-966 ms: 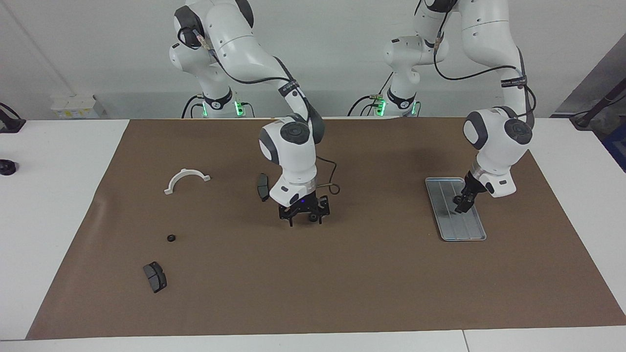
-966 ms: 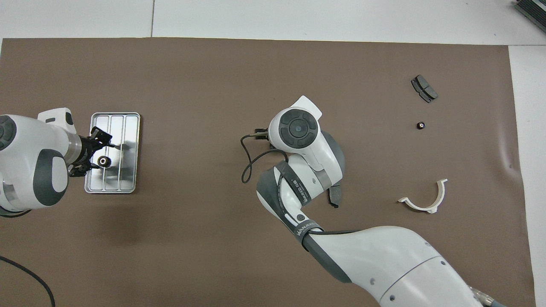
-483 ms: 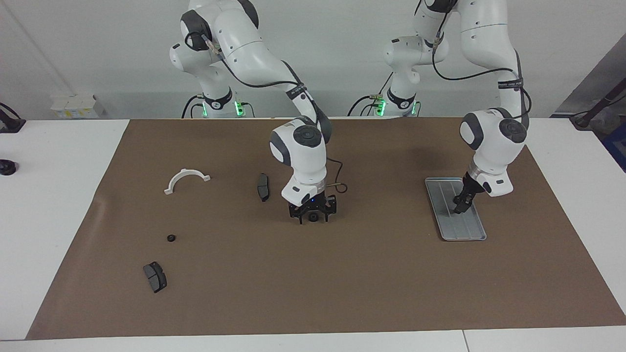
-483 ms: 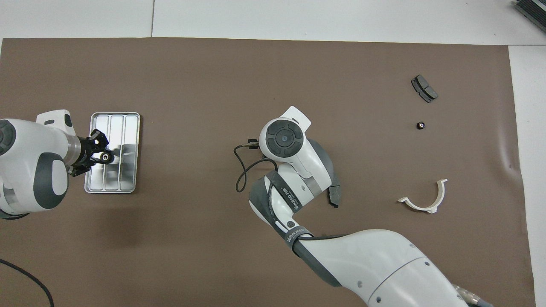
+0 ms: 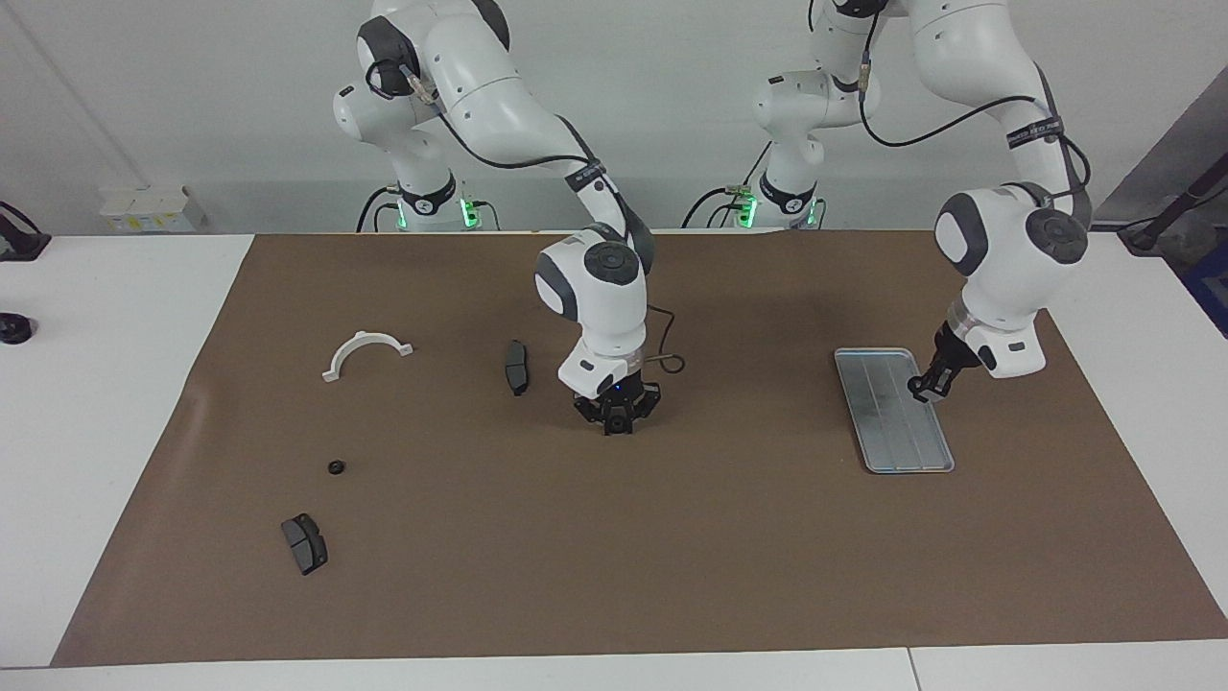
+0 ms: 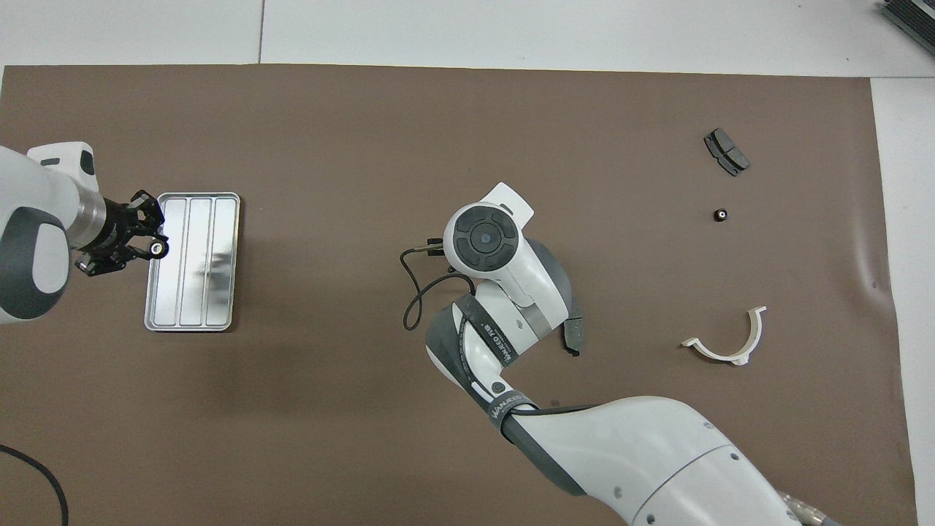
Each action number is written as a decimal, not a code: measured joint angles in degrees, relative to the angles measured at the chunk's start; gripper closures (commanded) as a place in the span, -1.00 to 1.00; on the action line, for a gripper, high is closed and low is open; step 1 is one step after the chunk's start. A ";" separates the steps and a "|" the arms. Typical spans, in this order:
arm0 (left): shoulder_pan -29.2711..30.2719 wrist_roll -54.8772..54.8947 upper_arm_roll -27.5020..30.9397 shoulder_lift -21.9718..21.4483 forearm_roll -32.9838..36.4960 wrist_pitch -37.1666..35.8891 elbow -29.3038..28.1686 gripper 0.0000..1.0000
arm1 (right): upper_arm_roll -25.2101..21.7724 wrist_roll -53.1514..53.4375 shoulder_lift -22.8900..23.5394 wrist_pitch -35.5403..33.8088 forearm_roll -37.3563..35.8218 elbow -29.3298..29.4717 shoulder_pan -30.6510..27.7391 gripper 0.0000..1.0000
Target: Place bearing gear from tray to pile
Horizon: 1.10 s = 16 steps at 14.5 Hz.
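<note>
The silver-grey ribbed tray (image 5: pixel 894 411) lies on the brown mat (image 5: pixel 672 537) toward the left arm's end of the table, and it serves here as the landmark. The left gripper (image 5: pixel 923 388) hangs over the tray's rim, on the edge at the table's left-arm end, its two fingers pinched on a small black bearing gear (image 6: pixel 155 249) with a pale centre; in the overhead view the gear sits just at the tray's edge, raised above it.

Well apart from the tray, over the middle of the mat, the right gripper (image 5: pixel 614 418) points straight down close to the surface. Whether its fingers are apart or together cannot be told, and the overhead view hides them beneath the wrist.

Toward the right arm's end, far from the tray, one small black gear piece (image 5: pixel 335 467) rests alone on the mat. Near it lie a dark brake pad (image 5: pixel 304 543) and a white half-ring bracket (image 5: pixel 366 352). A second brake pad (image 5: pixel 516 367) lies beside the right gripper, on the side away from the tray.
</note>
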 measured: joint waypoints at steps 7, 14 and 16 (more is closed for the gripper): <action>-3.56 -0.40 -9.40 -1.19 -0.96 -6.52 7.51 1.00 | -1.02 -5.32 0.01 -1.04 -0.17 1.91 -7.72 0.62; -23.26 -15.41 -10.68 1.81 -5.59 27.16 -5.06 1.00 | -0.91 -22.71 0.53 -1.01 -0.13 3.70 -22.44 0.61; -26.62 -17.80 -10.60 6.78 -5.83 33.54 -4.00 1.00 | -0.88 -26.56 0.85 -0.99 -0.14 3.72 -25.49 0.61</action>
